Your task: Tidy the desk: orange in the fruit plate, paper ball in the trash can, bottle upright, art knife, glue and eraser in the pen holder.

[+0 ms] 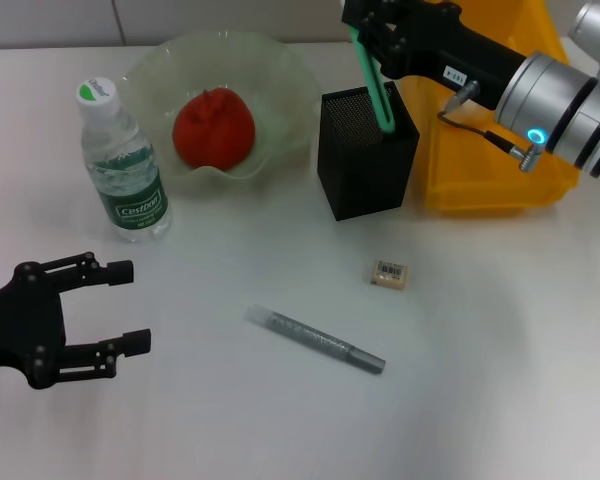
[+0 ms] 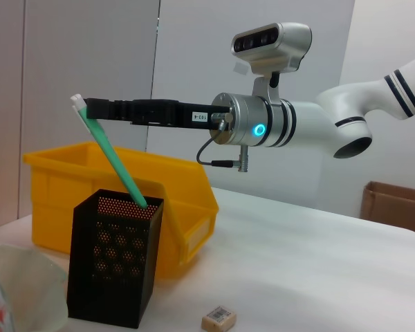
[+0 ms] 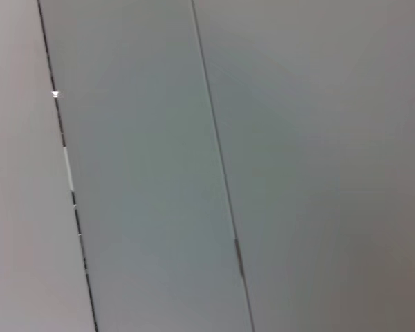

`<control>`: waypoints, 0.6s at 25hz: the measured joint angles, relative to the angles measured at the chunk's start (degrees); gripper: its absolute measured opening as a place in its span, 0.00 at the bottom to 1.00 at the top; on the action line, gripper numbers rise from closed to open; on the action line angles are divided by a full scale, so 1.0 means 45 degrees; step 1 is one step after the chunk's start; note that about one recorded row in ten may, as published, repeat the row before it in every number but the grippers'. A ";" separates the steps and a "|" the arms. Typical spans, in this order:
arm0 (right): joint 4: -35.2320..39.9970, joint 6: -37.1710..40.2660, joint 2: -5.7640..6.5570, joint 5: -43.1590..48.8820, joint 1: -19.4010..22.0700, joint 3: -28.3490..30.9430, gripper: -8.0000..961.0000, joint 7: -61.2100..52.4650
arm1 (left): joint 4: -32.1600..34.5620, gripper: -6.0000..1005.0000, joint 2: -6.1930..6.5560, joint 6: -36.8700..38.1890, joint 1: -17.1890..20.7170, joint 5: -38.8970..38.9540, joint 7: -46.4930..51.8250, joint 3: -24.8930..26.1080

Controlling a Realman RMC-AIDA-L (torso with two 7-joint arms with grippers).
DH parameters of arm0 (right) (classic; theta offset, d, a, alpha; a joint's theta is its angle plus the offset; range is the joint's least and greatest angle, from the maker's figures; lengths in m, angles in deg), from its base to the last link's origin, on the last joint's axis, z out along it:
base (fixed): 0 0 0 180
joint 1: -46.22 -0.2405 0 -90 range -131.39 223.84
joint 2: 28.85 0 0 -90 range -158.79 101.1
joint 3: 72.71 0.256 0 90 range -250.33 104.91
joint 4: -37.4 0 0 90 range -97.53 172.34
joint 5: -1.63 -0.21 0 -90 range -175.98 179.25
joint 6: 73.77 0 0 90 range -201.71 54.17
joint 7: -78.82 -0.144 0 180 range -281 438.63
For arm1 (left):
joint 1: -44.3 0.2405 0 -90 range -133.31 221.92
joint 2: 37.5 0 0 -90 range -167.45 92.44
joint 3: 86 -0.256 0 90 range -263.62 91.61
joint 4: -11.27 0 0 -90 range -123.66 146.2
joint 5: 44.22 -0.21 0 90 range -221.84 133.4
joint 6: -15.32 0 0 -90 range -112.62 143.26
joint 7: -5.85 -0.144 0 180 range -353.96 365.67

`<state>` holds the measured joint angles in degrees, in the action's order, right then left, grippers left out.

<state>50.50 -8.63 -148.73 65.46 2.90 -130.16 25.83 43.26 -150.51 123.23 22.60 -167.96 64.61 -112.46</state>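
Note:
My right gripper (image 1: 364, 27) (image 2: 90, 108) is shut on the top end of the green art knife (image 1: 373, 82) (image 2: 115, 166). The knife leans with its lower end inside the black mesh pen holder (image 1: 365, 172) (image 2: 114, 259). A reddish orange (image 1: 213, 127) lies in the pale green fruit plate (image 1: 280, 62). Left of the plate the bottle (image 1: 123, 165) stands upright. The eraser (image 1: 389, 273) (image 2: 218, 319) and the grey glue stick (image 1: 315, 339) lie on the table in front of the holder. Near the table's front left, my left gripper (image 1: 130, 308) hangs open and holds nothing. The paper ball is out of view.
The yellow trash can (image 1: 490, 165) (image 2: 55, 173) stands right behind and beside the pen holder, under the right arm. The right wrist view shows only a grey wall panel.

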 joint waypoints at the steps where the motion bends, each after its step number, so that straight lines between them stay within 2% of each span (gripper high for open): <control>1: -0.0005 0.0048 0.0001 0.0000 0.0023 -0.0044 0.34 0.0064 | 0.0000 0.80 0.0000 0.0000 0.0000 0.0000 0.0000 0.0000; 15: -0.0554 0.0762 0.0001 -0.0047 0.0365 -0.0131 0.36 0.2208 | 0.0056 0.80 0.0035 0.0322 0.0147 -0.0001 -0.0012 0.0000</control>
<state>48.00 -5.21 -148.72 65.25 4.54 -130.75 35.76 43.51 -150.35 124.68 23.26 -167.97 64.56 -112.46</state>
